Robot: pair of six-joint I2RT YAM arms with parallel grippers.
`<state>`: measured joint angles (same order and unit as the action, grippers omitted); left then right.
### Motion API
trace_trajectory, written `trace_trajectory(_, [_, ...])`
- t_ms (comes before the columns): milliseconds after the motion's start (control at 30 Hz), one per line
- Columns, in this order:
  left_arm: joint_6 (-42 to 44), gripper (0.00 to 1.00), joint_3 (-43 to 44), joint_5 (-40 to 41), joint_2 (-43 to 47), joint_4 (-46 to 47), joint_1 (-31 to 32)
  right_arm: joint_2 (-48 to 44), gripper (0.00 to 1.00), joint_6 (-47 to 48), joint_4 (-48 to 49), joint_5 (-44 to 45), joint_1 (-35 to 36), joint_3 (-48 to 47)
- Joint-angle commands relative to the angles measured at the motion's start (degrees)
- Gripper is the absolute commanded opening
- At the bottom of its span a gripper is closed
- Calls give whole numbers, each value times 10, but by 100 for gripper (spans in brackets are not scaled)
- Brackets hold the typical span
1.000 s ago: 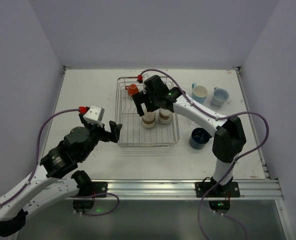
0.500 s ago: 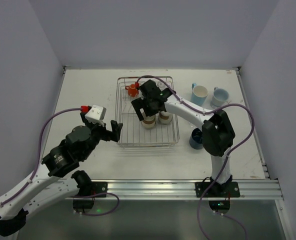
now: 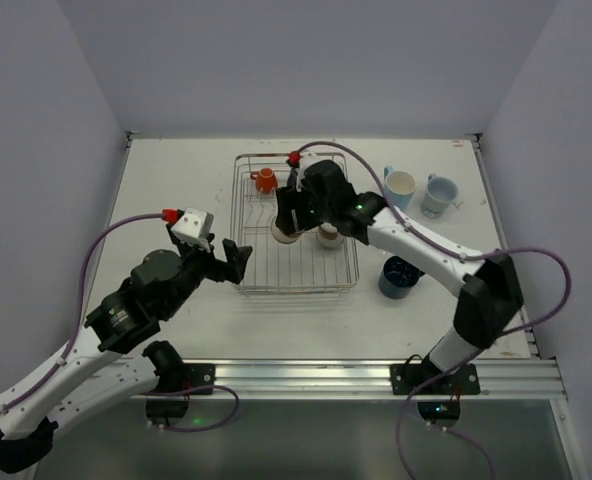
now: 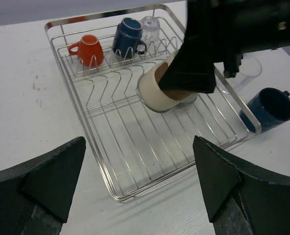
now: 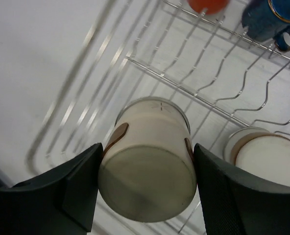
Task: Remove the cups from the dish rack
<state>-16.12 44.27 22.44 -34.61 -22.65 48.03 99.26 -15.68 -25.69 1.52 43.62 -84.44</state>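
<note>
My right gripper point(image 5: 147, 188) is clamped on the cream tumbler point(image 5: 150, 147), tilted over the dish rack point(image 4: 130, 147); left gripper point(image 4: 137, 178) spread wide. Slanted hold, so it could slip onto the tines.

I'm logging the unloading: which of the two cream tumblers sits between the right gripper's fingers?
The left tumbler, clasped by the right gripper; the other tumbler stands free to its right.

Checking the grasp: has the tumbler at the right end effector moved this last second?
Yes: the tumbler shifted left, away from the second tumbler in the dish rack.
</note>
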Motion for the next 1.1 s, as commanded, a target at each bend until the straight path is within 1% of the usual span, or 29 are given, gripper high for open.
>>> trace_trajectory(0, [-43,94,27,-57,-5,52,-3,-142,29,-69,201,-87,3,112])
trace_trajectory(33, [-52,92,27,-70,-6,68,-2,-188,28,-82,232,-105,3,143])
trace_trajectory(67, [-71,91,28,-84,-10,78,-3,-209,28,-112,262,-135,3,170])
trace_trajectory(100, [-81,90,29,-119,-18,88,-3,-230,28,-130,329,-151,3,227])
trace_trajectory(167, [-119,86,28,-154,-27,124,-3,-287,28,-158,394,-186,2,281])
trace_trajectory(200, [-131,84,28,-187,-39,134,-3,-306,28,-180,447,-206,2,325])
trace_trajectory(233, [-145,81,30,-202,-45,152,-3,-324,27,-191,469,-209,2,347])
trace_trajectory(267, [-171,80,31,-215,-51,159,-3,-355,27,-208,487,-214,1,362])
trace_trajectory(300, [-181,79,34,-242,-62,166,-3,-369,27,-215,516,-228,-3,390])
trace_trajectory(367, [-212,77,37,-260,-76,182,-3,-402,26,-233,551,-240,-6,413])
trace_trajectory(433, [-233,75,42,-269,-81,186,-3,-413,26,-240,557,-258,-10,428])
trace_trajectory(500, [-240,74,47,-258,-85,182,-2,-428,26,-243,562,-260,-12,440])
trace_trajectory(667, [-253,73,57,-231,-83,140,-3,-456,24,-262,597,-265,-18,472])
trace_trajectory(767, [-258,73,57,-234,-77,130,-3,-471,23,-272,620,-263,-19,491])
trace_trajectory(933, [-268,72,65,-227,-64,86,-2,-492,21,-283,637,-252,-20,505])
trace_trajectory(1033, [-283,71,50,-266,-49,117,-2,-474,21,-306,658,-265,-20,503])
trace_trajectory(1067, [-288,70,40,-307,-49,131,-2,-465,21,-313,686,-273,-20,502])
